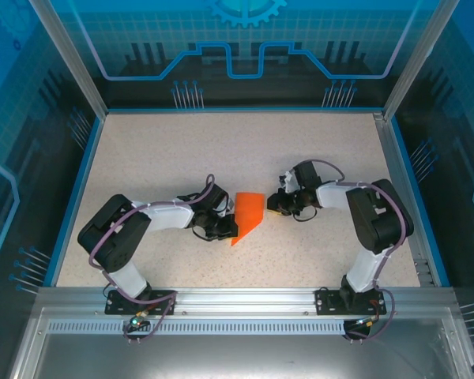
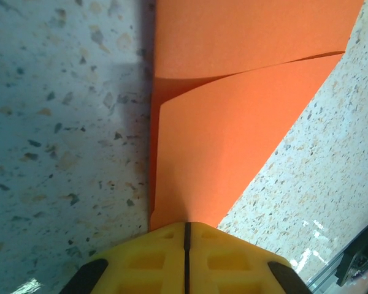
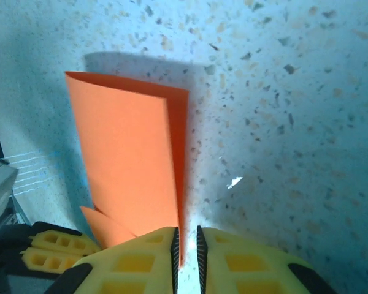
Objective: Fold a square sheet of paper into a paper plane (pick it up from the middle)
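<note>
Orange paper sheet [image 1: 249,215], smooth, creased into a pointed wedge, on speckled table [image 1: 221,150].

Orange sheet [image 2: 233,153] part-hidden at both ends
L wrist cam: top cut by view edge, near tip behind L gripper [image 2: 186,228]. R wrist cam: btm edge behind R gripper [image 3: 186,231]. Top cam: jaw gaps too small to tell.
</note>
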